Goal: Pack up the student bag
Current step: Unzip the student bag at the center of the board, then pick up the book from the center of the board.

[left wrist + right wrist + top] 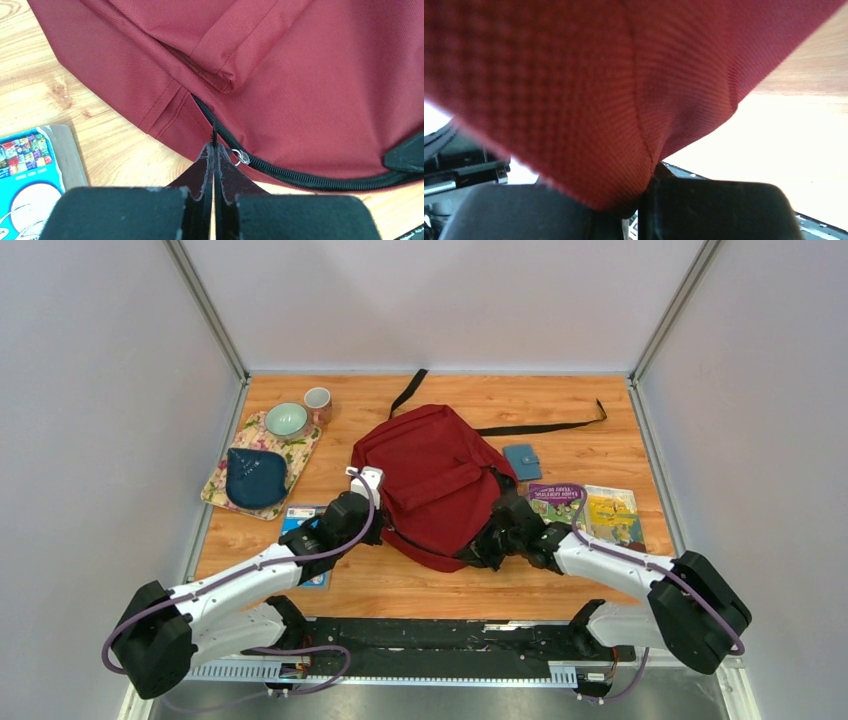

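Bag [432, 475] fabric — in right gripper [639, 206] | zip pull [214, 131] — in left gripper [214, 151]

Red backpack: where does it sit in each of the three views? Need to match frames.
Top external: red backpack mid-table, between both arms.
Left wrist: fills top and right; left tool shut on its black zipper pull.
Right wrist: blurred fabric across top and centre, pinched in right tool.
Shared landmark: wooden table, lower left in left wrist, upper right in right wrist.
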